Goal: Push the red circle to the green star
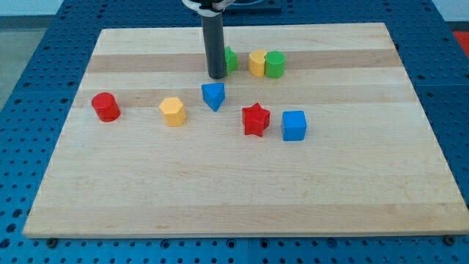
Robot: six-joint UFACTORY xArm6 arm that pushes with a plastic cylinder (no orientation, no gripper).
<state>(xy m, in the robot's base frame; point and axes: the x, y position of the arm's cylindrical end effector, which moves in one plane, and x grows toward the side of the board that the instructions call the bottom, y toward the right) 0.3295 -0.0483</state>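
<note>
Near the view's top, a bit left of the middle, my tip (217,76) touches down on the wooden surface (242,198). It is the bottom end of a straight dark rod. I have no hand, so nothing is open, shut or held; the rod just stands there, straight up.

Right beside my tip, on the view's right, a green block (230,59) peeks out from behind the rod. Part of it is hidden, so I cannot be sure of its shape or if the rod touches it. It may be the green star.

Just below my tip sits a blue triangle block (213,95). It is near but not touching.

Farther to the view's right of my tip, a yellow block (256,63) and a round green block (275,64) stand side by side, touching each other.

Below my tip and to the view's left is a yellow block with flat sides (173,111).

Below my tip and to the view's right is a red star (256,119). A blue cube (294,125) sits just beside it, on the side away from my tip.

Far off to the view's left of my tip, and a bit lower, is the red circle (105,106). It stands alone, near the left edge of the surface, well apart from my tip and from the green block by the rod.
</note>
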